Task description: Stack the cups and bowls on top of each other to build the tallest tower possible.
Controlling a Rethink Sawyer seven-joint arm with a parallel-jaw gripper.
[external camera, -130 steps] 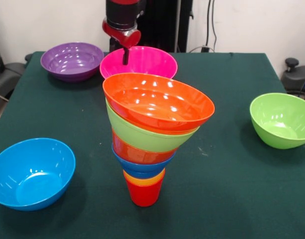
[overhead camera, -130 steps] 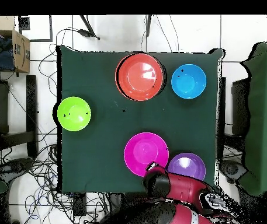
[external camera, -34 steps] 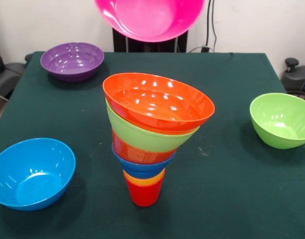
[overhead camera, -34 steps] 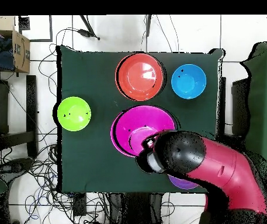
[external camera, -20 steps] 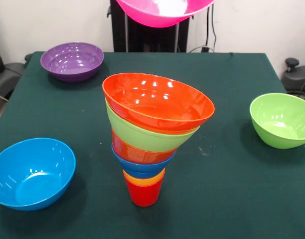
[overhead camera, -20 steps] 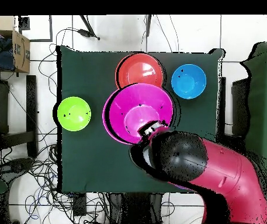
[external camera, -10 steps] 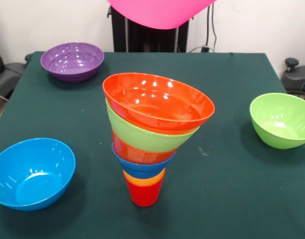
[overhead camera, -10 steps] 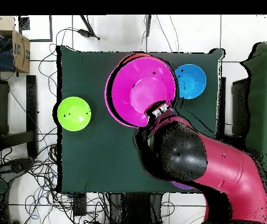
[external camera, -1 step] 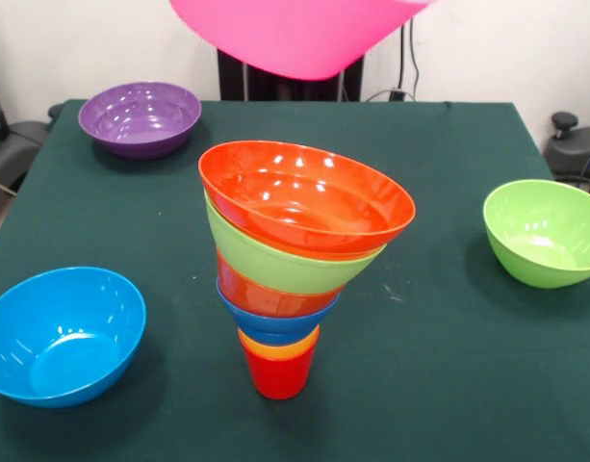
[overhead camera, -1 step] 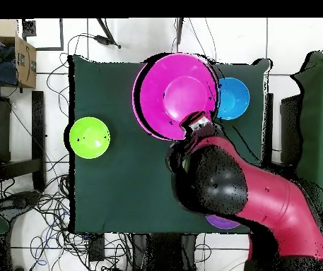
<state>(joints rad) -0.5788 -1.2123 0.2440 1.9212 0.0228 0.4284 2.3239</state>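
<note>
Worktop (external camera, -1 step: 439,318) cloth is dark green and carries every item except the held pink bowl. Next in size, we find the pink bowl (external camera, -1 step: 295,34) held high above the tower (external camera, -1 step: 295,260), near the far centre of the front view. In the overhead view the hand (overhead camera, -1 step: 198,125) grasps the pink bowl at its rim edge. We judge this bowl light, stiff and glossy, therefore slippery; a rim pinch is the only practical hold. The tower stands at centre, its upper bowls tilted toward the right. We expect it to topple easily under a side load. The light blue bowl (external camera, -1 step: 59,332) sits near left, the lime green bowl (external camera, -1 step: 545,231) right, the purple bowl (external camera, -1 step: 141,115) far left.
</note>
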